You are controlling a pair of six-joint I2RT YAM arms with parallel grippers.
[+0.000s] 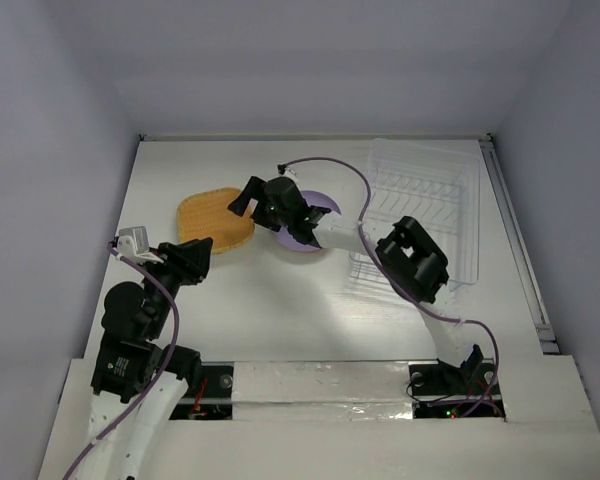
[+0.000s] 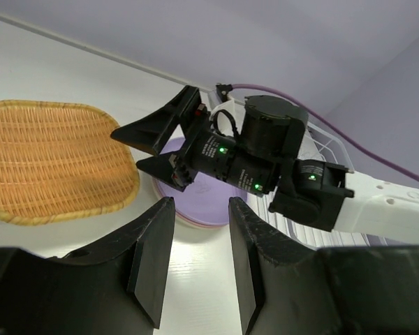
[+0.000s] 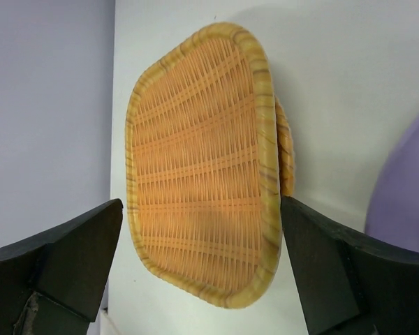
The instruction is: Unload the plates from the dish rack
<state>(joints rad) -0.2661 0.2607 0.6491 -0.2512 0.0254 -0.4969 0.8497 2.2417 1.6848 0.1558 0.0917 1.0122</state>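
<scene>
Left jaws: spread apart, holding nothing, near the orange woven plate (image 1: 212, 222) | Right jaws: wide apart, holding nothing, at the orange woven plate's right edge | Plates: both lie flat on the desk (image 1: 280, 310), side by side | Dish rack (image 1: 430, 200): on the desk's right side, next to the purple plate

Top view high over table (image 1: 280, 310), wrist views low, close, sharing orange plate (image 3: 202, 167).

Left gripper (image 2: 195, 262): jaws apart, nothing between them.
Right gripper (image 2: 129, 148): spread wide, at the orange woven plate's right edge.
Orange woven plate (image 2: 49, 160): lying flat, left of the purple plate.
</scene>
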